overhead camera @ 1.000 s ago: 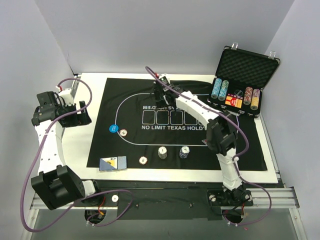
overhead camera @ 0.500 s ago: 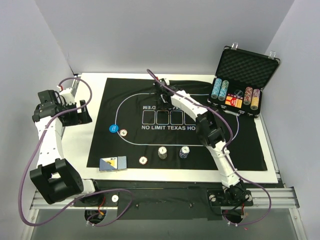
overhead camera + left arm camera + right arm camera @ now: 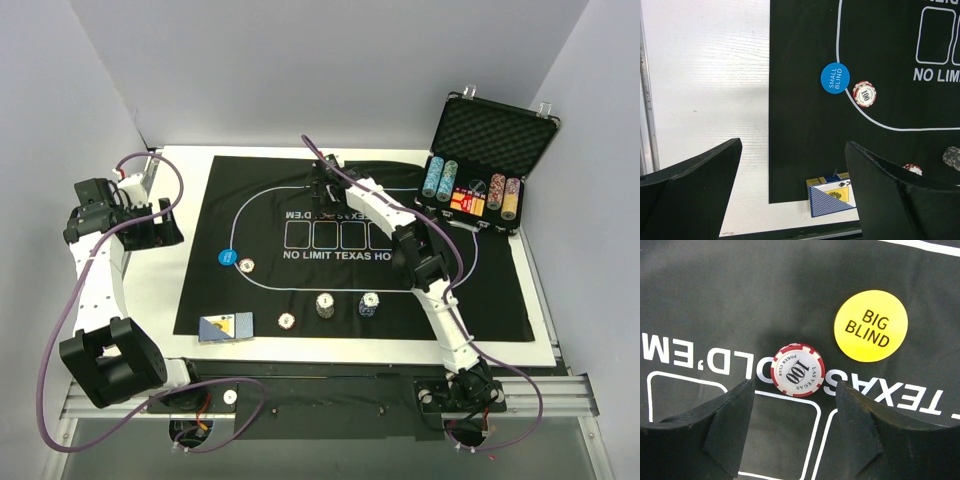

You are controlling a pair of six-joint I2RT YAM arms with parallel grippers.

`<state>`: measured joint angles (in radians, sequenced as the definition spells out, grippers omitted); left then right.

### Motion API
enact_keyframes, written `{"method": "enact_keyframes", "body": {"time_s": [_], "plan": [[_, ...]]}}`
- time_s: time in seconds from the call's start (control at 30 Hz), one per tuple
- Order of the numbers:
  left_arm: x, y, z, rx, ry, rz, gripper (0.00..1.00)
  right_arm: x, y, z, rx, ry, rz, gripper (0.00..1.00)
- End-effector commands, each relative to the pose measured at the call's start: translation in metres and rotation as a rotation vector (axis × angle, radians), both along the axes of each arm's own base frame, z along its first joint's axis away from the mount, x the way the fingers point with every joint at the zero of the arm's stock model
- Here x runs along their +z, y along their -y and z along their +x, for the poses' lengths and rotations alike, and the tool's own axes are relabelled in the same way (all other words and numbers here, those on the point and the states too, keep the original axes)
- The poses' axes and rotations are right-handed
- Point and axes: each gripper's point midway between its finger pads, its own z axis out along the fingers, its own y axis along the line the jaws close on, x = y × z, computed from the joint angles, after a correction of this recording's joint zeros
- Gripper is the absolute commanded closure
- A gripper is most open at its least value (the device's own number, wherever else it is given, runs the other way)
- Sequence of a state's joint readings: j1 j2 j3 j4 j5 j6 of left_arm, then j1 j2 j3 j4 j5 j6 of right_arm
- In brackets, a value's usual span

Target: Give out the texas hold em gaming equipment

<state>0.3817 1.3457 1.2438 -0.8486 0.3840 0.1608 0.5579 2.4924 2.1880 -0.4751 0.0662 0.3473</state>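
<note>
Reached further toward upper centre of frame with right end effector (image 3: 794, 395), now released and empty; red-edged 100 chip (image 3: 798, 369) flat on mat (image 3: 700, 290), lower left of BIG BLIND disc (image 3: 870, 325), seemingly placed

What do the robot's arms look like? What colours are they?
The left arm and right arm are white tubes with chunky black joints. A thin purple cable loops along each. The left gripper and right gripper each have two thick, black, wedge-shaped fingers.
</note>
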Motion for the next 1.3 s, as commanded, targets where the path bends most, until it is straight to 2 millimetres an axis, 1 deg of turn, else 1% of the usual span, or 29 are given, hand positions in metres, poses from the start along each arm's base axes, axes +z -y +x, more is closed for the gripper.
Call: {"method": "enact_keyframes", "body": {"time_s": [0.0,0.03,0.07,0.1,0.13,0.17,0.2,0.23,0.27,0.3,0.33,0.37,0.4,0.43,0.47,0.5,0.53,0.57,0.6,0.63,0.67,0.7,0.73,0.77,0.8,0.83,0.97,1.13,1.27], "plan": [[0.026,0.000,0.011,-0.012,0.092,0.003,0.04,0.013,0.003,-0.003,-0.007,0.003,-0.006,0.36],[0.028,0.000,0.010,-0.009,0.094,0.005,0.04,0.016,0.005,-0.004,-0.017,0.011,-0.014,0.35],[0.029,-0.001,0.009,-0.007,0.096,0.008,0.04,0.027,0.006,-0.002,-0.026,0.031,-0.007,0.33],[0.028,0.000,0.009,-0.008,0.094,0.007,0.04,0.028,0.008,-0.005,-0.027,0.031,-0.013,0.33],[0.029,0.000,0.008,-0.007,0.097,0.009,0.04,0.048,0.007,-0.003,-0.028,0.070,0.007,0.30],[0.030,0.000,0.007,-0.007,0.098,0.013,0.04,0.051,0.012,-0.006,-0.035,0.079,-0.009,0.29],[0.030,-0.001,0.006,-0.004,0.098,0.014,0.04,0.072,0.010,-0.008,-0.034,0.116,0.009,0.27],[0.031,0.000,0.006,-0.006,0.099,0.015,0.04,0.074,0.013,-0.014,-0.036,0.116,0.000,0.26],[0.033,0.000,0.006,-0.007,0.105,0.018,0.04,0.096,0.009,-0.021,-0.033,0.151,0.015,0.25],[0.033,0.000,0.005,-0.006,0.103,0.016,0.04,0.108,0.015,-0.028,-0.051,0.178,-0.006,0.22],[0.034,0.000,0.004,-0.001,0.105,0.017,0.04,0.117,0.012,-0.040,-0.042,0.197,-0.035,0.20],[0.034,0.001,0.004,-0.002,0.105,0.016,0.04,0.124,0.013,-0.053,-0.028,0.203,-0.043,0.17],[0.035,0.001,0.004,0.000,0.105,0.013,0.04,0.127,0.000,-0.069,0.021,0.209,-0.060,0.17],[0.034,0.000,0.003,0.005,0.102,0.010,0.04,0.128,0.002,-0.084,0.037,0.212,-0.083,0.17],[0.035,0.001,0.003,0.005,0.102,0.003,0.04,0.127,-0.013,-0.101,0.092,0.203,-0.074,0.17],[0.035,0.001,0.002,0.007,0.100,0.000,0.04,0.123,-0.017,-0.117,0.126,0.191,-0.073,0.17],[0.034,0.000,0.001,0.009,0.097,-0.002,0.04,0.118,-0.029,-0.135,0.172,0.182,-0.075,0.17],[0.034,0.001,0.001,0.010,0.097,-0.003,0.04,0.113,-0.035,-0.149,0.205,0.168,-0.072,0.17],[0.035,-0.001,0.000,0.018,0.099,-0.001,0.04,0.104,-0.047,-0.171,0.266,0.142,-0.071,0.17],[0.035,-0.002,0.000,0.022,0.098,-0.001,0.04,0.102,-0.059,-0.189,0.308,0.137,-0.068,0.17],[0.035,-0.002,-0.001,0.026,0.098,-0.001,0.04,0.094,-0.063,-0.200,0.337,0.112,-0.066,0.17],[0.035,-0.003,-0.002,0.027,0.097,0.000,0.04,0.090,-0.075,-0.218,0.387,0.098,-0.061,0.17],[0.037,-0.004,-0.002,0.033,0.098,0.006,0.04,0.082,-0.078,-0.227,0.408,0.081,-0.070,0.18],[0.036,-0.005,-0.003,0.035,0.095,0.005,0.04,0.075,-0.087,-0.243,0.451,0.068,-0.079,0.18],[0.037,-0.006,-0.003,0.038,0.097,0.007,0.04,0.071,-0.089,-0.250,0.468,0.057,-0.087,0.18],[0.038,-0.006,-0.003,0.038,0.097,0.010,0.04,0.062,-0.094,-0.261,0.493,0.041,-0.101,0.18],[0.042,-0.008,-0.006,0.044,0.102,0.017,0.04,0.042,-0.098,-0.280,0.514,-0.004,-0.121,0.17],[0.044,-0.008,-0.007,0.040,0.107,0.026,0.04,0.024,-0.103,-0.293,0.540,-0.050,-0.107,0.16],[0.046,-0.009,-0.008,0.042,0.104,0.037,0.04,0.006,-0.105,-0.303,0.572,-0.099,-0.122,0.17]]}}
